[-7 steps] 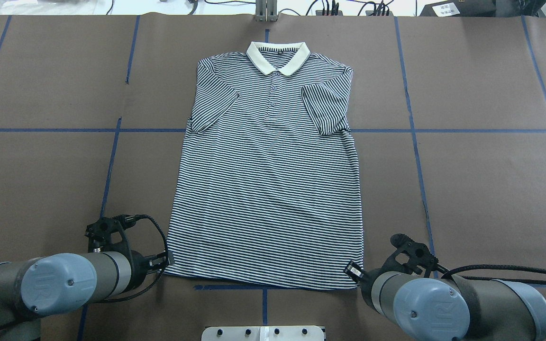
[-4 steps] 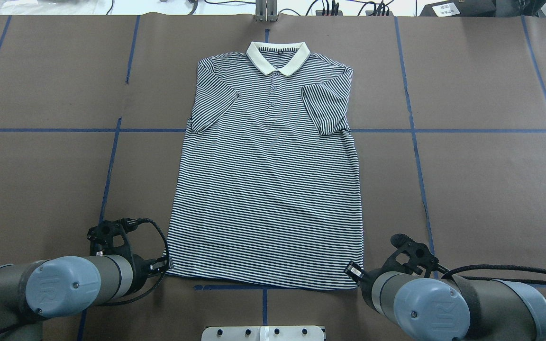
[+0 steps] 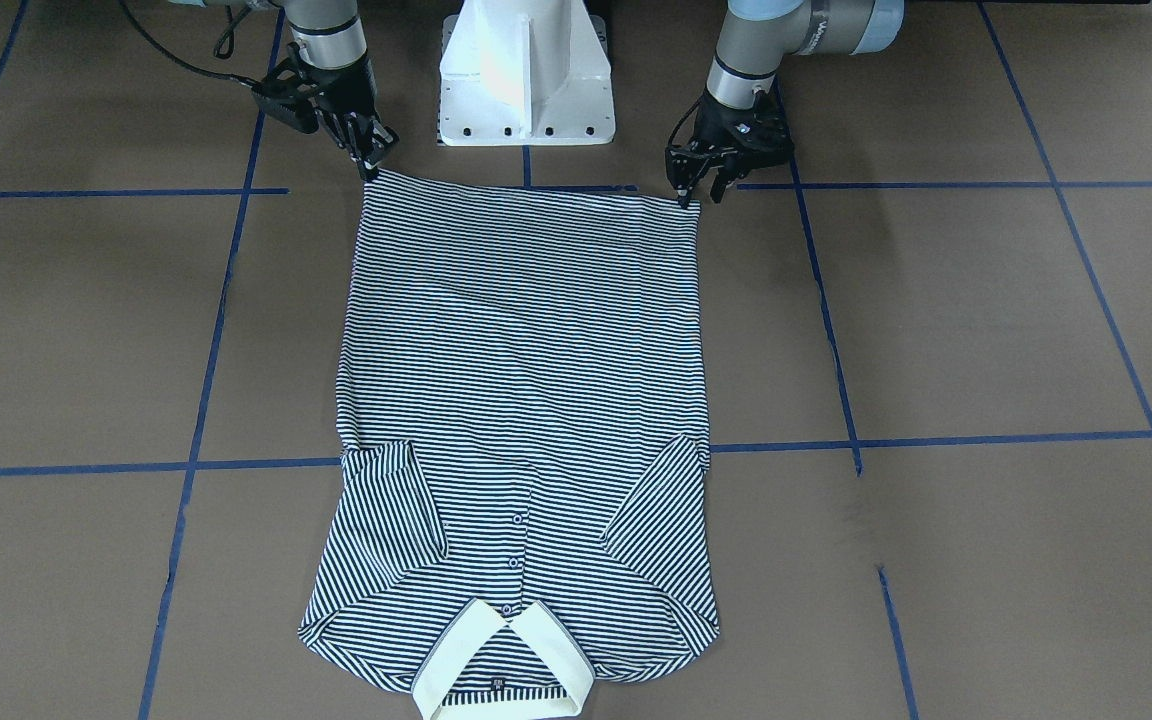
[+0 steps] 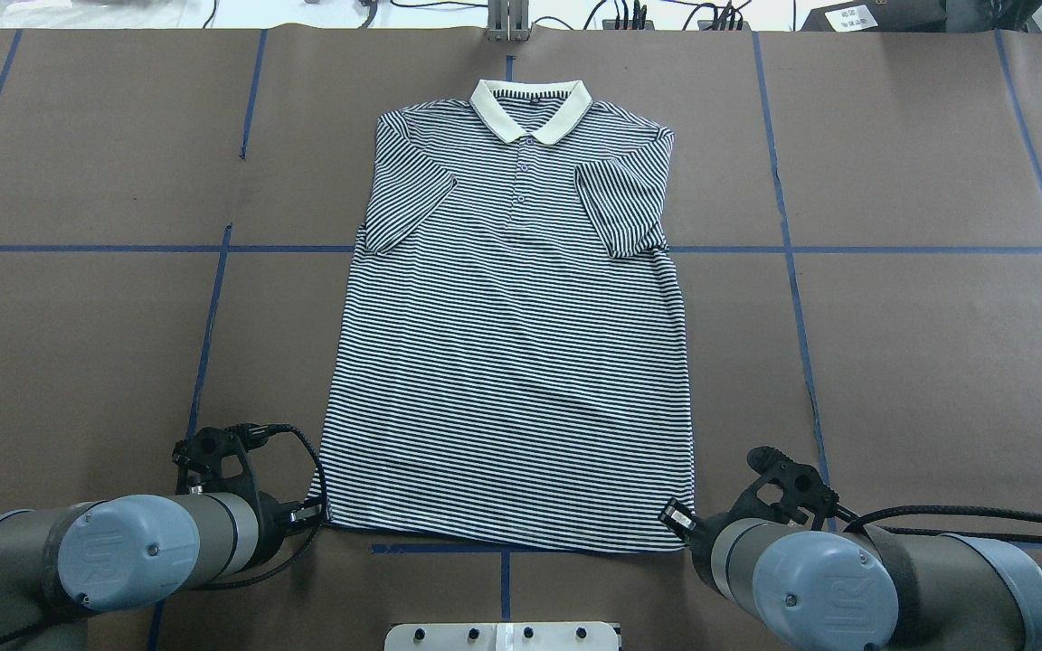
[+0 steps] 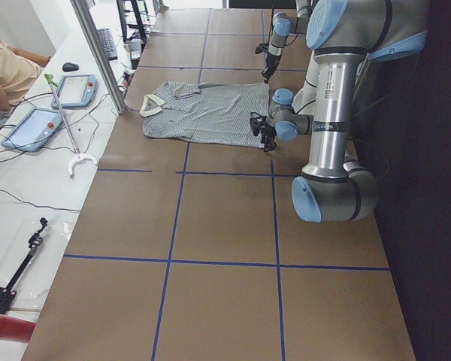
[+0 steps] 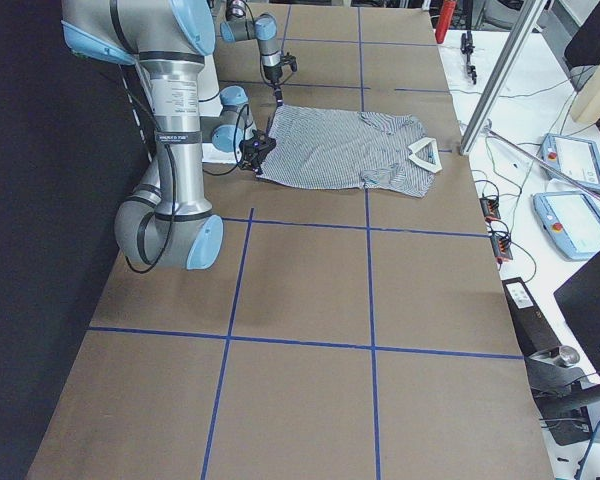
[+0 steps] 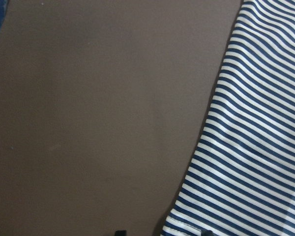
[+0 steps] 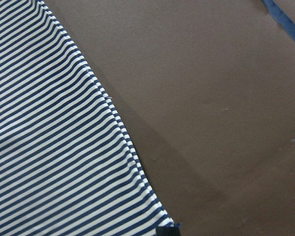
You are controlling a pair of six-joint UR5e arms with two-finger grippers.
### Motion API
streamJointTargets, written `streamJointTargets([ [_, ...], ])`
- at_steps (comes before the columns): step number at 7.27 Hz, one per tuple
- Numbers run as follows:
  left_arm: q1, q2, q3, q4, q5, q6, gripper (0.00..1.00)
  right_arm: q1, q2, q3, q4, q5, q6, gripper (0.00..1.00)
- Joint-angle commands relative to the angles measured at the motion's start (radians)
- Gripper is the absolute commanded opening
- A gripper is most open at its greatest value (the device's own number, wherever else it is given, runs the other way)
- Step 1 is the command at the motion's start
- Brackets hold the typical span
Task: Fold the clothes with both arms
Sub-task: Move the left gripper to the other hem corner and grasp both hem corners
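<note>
The striped polo shirt [image 4: 512,362] lies flat on the brown table, face up, collar [image 4: 531,108] far from me and both sleeves folded in over the chest; it also shows in the front view [image 3: 526,330]. My left gripper [image 4: 311,512] [image 3: 701,188] stands low at the hem's left corner, its jaws apart on either side of the corner in the left wrist view [image 7: 162,232]. My right gripper [image 4: 677,523] [image 3: 373,163] is at the hem's right corner, its fingers together on the fabric edge in the right wrist view [image 8: 167,231].
The white pedestal base [image 3: 526,70] stands just behind the hem. Blue tape lines [image 4: 503,249] cross the table. A metal post [image 4: 507,23] stands beyond the collar. Teach pendants [image 5: 75,89] and cables lie on the side bench.
My left arm has drawn back toward the near table edge and sunk lower at the hem's left corner. The right arm and the shirt have not moved.
</note>
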Motion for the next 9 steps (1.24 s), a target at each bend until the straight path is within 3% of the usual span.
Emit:
streamJointTargets([
  [1, 0.006, -0.003, 0.006, 0.001, 0.000, 0.000, 0.47, -0.002, 0.000, 0.000, 0.000, 0.000, 0.000, 0.00],
  [3, 0.006, -0.016, 0.013, 0.001, -0.002, 0.000, 0.11, -0.002, 0.000, 0.000, 0.000, 0.000, 0.000, 0.00],
  [4, 0.008, -0.016, 0.012, 0.001, -0.002, 0.000, 0.00, -0.002, 0.000, 0.000, 0.000, 0.000, 0.000, 0.00],
  [6, 0.006, -0.019, 0.001, 0.001, -0.003, 0.000, 0.00, -0.002, 0.000, 0.002, 0.000, 0.000, 0.000, 0.00],
  [8, 0.006, -0.014, -0.084, 0.019, -0.002, -0.014, 0.00, -0.014, -0.038, 0.047, 0.000, 0.003, -0.003, 0.00],
  [9, 0.020, -0.014, -0.159, 0.107, -0.003, -0.047, 0.00, -0.031, -0.092, 0.102, 0.002, 0.005, -0.008, 0.00],
])
